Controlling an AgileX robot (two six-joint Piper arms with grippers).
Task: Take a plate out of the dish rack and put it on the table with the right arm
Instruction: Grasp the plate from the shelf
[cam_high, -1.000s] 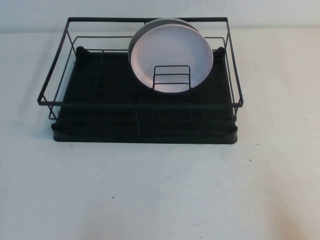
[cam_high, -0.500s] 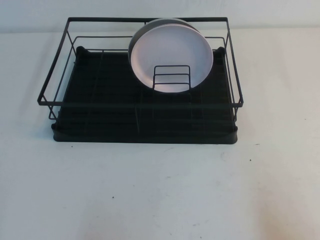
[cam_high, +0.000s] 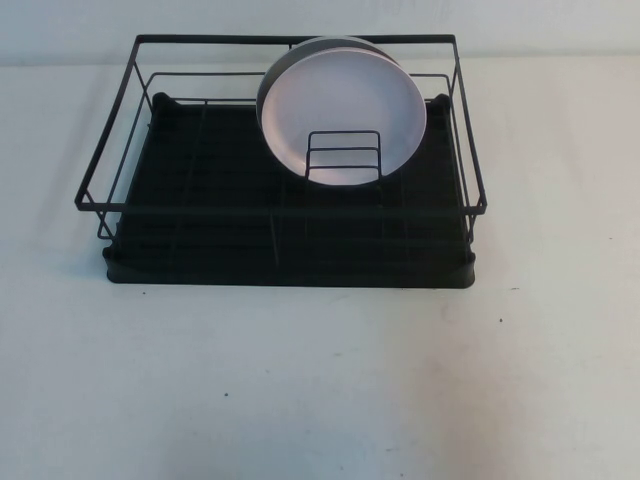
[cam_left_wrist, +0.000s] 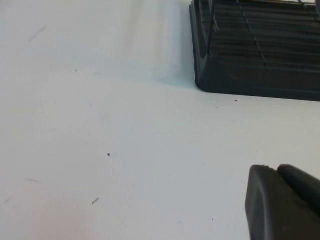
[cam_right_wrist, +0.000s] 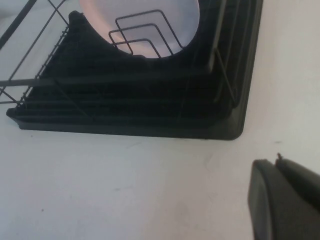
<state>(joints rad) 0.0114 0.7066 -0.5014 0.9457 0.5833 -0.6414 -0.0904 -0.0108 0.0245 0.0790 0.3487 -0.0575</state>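
Behind wire divider (cam_high: 343, 157), plate (cam_high: 340, 105), both pincers off-rack

Left arm: out of the high view.
Left gripper (cam_left_wrist: 282, 202): one dark, rounded finger part showed at the corner of the left wrist view, raised above the table (cam_left_wrist: 125, 150), near a corner of the dish rack (cam_left_wrist: 260, 75).
Right arm: out of the high view.
Right gripper (cam_right_wrist: 285, 200): one dark finger part showed at the corner of the right wrist view, above the table, near the dish rack's corner.
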